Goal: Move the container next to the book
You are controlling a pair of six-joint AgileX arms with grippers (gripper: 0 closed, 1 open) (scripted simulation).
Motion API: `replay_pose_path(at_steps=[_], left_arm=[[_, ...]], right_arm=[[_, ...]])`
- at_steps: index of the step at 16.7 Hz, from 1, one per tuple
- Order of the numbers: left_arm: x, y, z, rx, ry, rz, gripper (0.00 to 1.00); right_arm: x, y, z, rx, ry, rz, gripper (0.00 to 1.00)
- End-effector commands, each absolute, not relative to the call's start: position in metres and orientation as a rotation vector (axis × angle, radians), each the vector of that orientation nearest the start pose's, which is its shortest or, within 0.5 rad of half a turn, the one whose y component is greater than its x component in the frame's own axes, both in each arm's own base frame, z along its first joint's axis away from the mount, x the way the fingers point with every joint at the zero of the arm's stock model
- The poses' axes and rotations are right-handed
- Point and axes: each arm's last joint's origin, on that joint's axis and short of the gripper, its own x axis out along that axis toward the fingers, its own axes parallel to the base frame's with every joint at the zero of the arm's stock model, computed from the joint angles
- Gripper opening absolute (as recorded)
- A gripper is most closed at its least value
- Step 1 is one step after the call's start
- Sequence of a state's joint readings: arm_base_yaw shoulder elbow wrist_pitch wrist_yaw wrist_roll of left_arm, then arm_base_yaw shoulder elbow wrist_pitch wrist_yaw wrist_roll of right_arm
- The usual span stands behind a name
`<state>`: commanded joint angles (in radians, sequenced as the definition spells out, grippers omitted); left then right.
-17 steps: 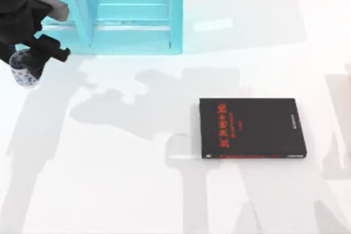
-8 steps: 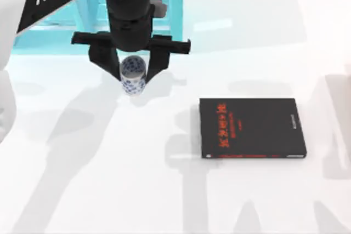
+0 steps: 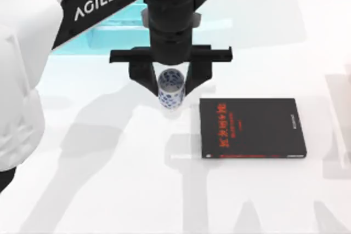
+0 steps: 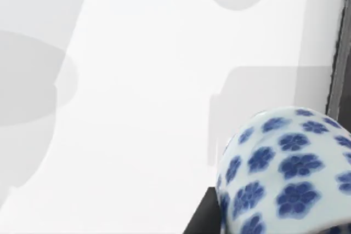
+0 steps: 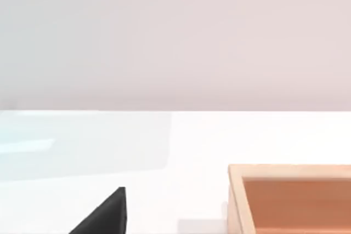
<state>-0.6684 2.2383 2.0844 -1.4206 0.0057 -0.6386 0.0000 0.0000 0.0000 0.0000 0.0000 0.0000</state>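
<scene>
One arm is doing the work here: my left arm is reaching in from the top view's left side, with the turquoise shelf unit (image 3: 104, 31) partly hidden behind it at the far edge, and the left gripper (image 3: 170, 89) is hanging over the white table (image 3: 109, 190) with its jaws closed in on the container (image 3: 170, 90). The container, white with blue flowers, is sitting upright between the fingers (image 3: 143, 78), its open mouth facing the overhead camera, just left of the book (image 3: 251, 128) and near its far left corner, not touching it. In the left wrist view the container (image 4: 285, 171) is showing close against a dark finger. Whether it is resting on the table or being held above it, I cannot tell. Further right, the book is lying flat, red lettering up. Judging from this, the risk is in the set-down: letting go while the container is off the surface could tip it, and drifting right could be knocking its base against the book's edge. The right wrist view is showing a wooden box (image 5: 290, 198).
</scene>
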Motion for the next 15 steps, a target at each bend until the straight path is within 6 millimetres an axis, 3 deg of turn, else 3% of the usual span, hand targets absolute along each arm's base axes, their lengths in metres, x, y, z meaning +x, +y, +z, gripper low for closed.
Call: replay_pose_path(at_steps=[7,13,15], left_arm=[[0.349,-0.268,0.226,0.020,1.574,-0.019,0.00],[0.349,-0.269,0.173,0.015,1.575,-0.018,0.00],[0.349,-0.268,0.165,0.016,1.575,-0.015,0.00]], right_arm=[[0.106,-0.001,0.160,0.000,0.000,0.000,1.00],[0.106,-0.001,0.160,0.000,0.000,0.000,1.00],[0.106,-0.001,0.160,0.000,0.000,0.000,1.00]])
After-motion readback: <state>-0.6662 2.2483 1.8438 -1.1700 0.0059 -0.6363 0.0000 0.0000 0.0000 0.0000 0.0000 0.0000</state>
